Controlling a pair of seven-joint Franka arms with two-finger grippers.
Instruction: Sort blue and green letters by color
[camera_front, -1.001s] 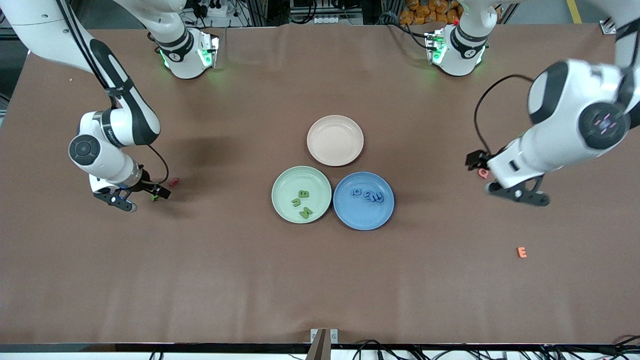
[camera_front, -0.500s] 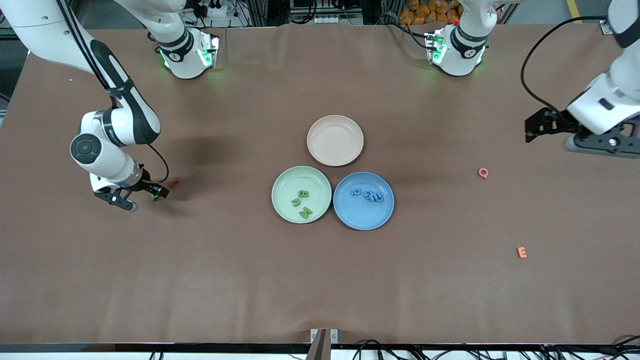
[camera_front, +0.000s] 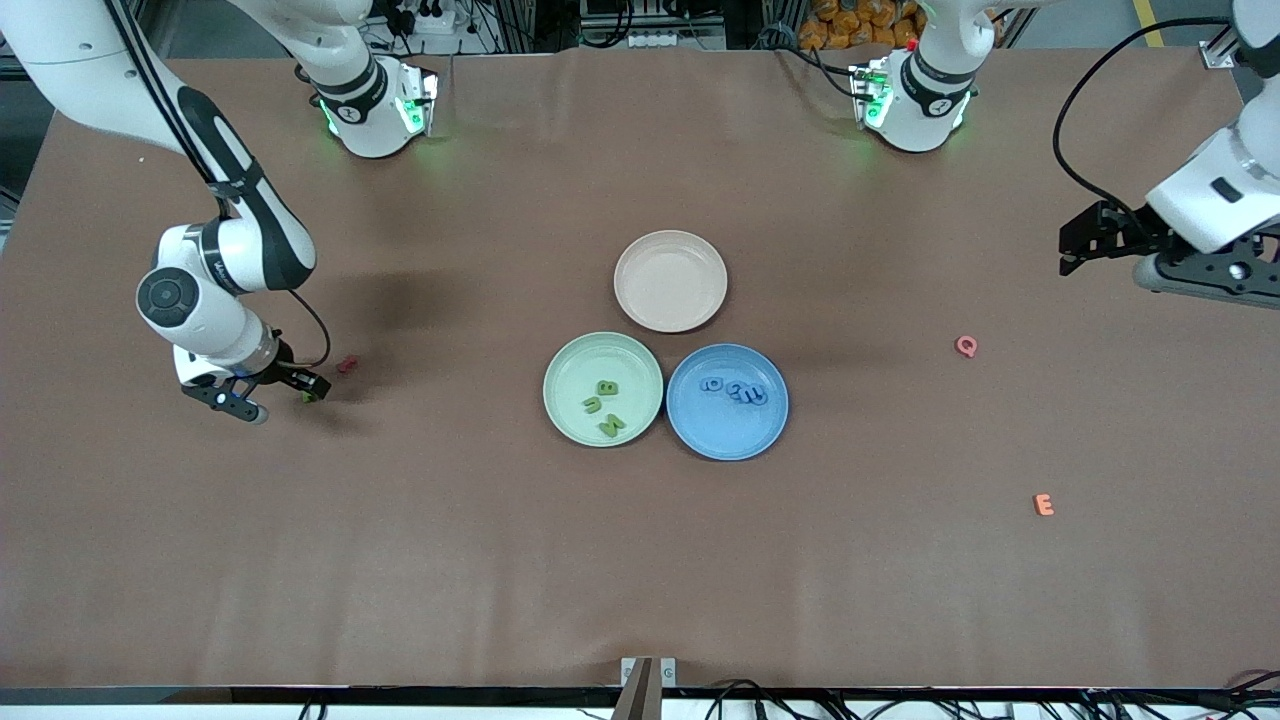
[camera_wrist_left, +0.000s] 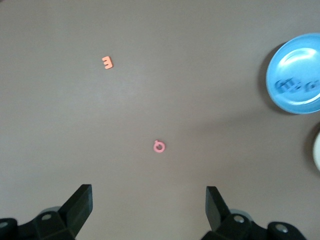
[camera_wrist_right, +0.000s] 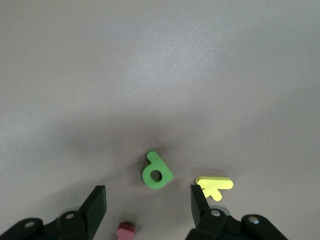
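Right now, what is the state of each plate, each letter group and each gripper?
green plate: holds three green letters
blue plate: holds blue letters
beige plate: empty
green P: flat on table
left gripper: open, over table
right gripper: open, over green P

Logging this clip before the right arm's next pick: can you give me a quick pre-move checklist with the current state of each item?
1. Right claw open: ok, jaws spread.
2. Green P lies on the table between and ahead of the jaws: ok.
3. Neighbours clear of the pick: not ok, yellow K and dark red letter lie close beside the P.
4. Green plate has room: ok, three green letters in it.
5. Blue plate holds only blue letters: ok.
6. Left claw out of the way: ok, open over the table's left-arm end, above the pink Q.
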